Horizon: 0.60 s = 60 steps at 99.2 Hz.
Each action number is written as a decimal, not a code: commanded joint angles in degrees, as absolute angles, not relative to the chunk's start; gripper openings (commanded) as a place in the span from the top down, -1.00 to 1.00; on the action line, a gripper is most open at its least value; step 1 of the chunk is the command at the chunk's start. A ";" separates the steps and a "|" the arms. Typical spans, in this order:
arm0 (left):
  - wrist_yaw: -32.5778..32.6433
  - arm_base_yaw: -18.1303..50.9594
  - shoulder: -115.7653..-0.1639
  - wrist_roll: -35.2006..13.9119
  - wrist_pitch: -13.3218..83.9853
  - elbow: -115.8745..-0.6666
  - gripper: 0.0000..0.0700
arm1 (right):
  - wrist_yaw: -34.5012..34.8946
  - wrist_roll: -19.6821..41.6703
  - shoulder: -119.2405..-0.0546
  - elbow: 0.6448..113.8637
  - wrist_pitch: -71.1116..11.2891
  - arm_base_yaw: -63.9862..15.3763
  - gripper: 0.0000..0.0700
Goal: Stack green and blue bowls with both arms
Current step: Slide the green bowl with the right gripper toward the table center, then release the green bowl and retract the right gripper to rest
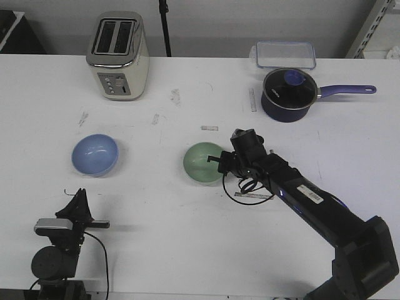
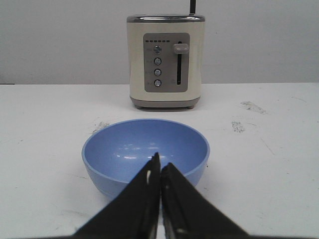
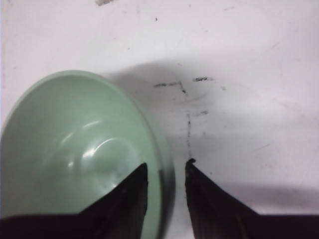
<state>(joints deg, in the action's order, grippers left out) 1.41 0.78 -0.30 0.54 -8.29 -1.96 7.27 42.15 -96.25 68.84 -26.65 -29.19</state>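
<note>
The pale green bowl (image 1: 200, 161) sits upright near the table's middle. My right gripper (image 1: 220, 164) is open and straddles its right rim. In the right wrist view one finger is inside the green bowl (image 3: 75, 149) and the other outside, with the gripper (image 3: 167, 167) over the rim and a little table showing beside the outer finger. The blue bowl (image 1: 94, 154) sits upright at the left. My left gripper (image 1: 79, 194) is raised at the front left, short of it. In the left wrist view the gripper (image 2: 160, 167) is shut and empty, just before the blue bowl (image 2: 134, 144).
A cream toaster (image 1: 117, 56) stands at the back left, behind the blue bowl. A navy saucepan with a glass lid (image 1: 287, 94) and a clear lidded container (image 1: 285, 54) are at the back right. A small strip (image 1: 209, 128) lies behind the green bowl.
</note>
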 commanded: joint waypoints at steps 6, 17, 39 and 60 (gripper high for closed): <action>1.54 0.75 -0.19 0.82 -9.06 -0.69 0.99 | 6.76 42.61 -97.62 69.52 -26.20 -29.67 0.49; 1.54 0.75 -0.19 0.80 -9.06 -0.69 1.00 | 5.58 42.61 -97.58 69.52 -26.20 -29.67 0.16; 1.54 0.75 -0.19 0.82 -9.06 -0.69 0.99 | 5.41 42.30 -96.36 69.52 -26.11 -29.67 -0.36; 1.54 0.75 -0.19 0.82 -9.06 -0.69 0.99 | 1.10 38.09 -92.44 69.52 -25.98 -29.74 -0.36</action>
<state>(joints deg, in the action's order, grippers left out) 1.41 0.78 -0.30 0.54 -8.29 -1.96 2.31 40.95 -93.69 68.84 -26.52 -29.23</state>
